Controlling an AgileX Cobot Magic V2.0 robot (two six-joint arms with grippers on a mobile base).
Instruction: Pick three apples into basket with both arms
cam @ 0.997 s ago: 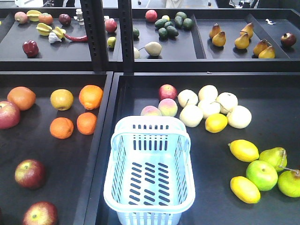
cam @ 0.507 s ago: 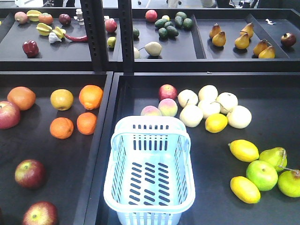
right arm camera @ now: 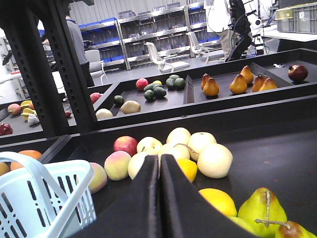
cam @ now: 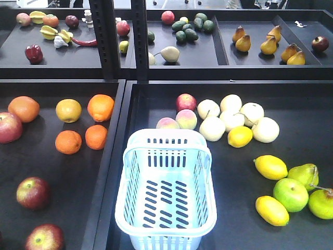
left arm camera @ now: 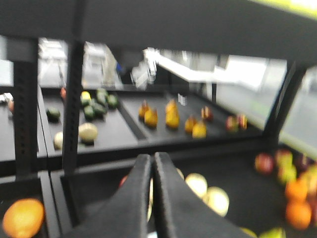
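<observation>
The left gripper (left arm camera: 152, 198) and the right gripper (right arm camera: 159, 198) are each seen pressed together on nothing, while the empty basket (cam: 167, 136) is set in the right tray (cam: 307, 109) and the three apples (cam: 33, 192) are left in the left tray (cam: 57, 172).

— What is the basket (cam: 166, 233) made of?
— Pale plastic, smooth and slightly glossy, with moulded slots.
— And the tray (cam: 62, 172) under the three apples (cam: 33, 192) (cam: 44, 238) (cam: 9, 127)?
— Matt black, with a dull, faintly grainy lining. The apple skins are smooth, with a soft sheen.
— The right pincer (right arm camera: 159, 159)?
— Matt black, smooth-faced. The upright post (cam: 106, 41) looks like black-painted metal, perforated.
</observation>
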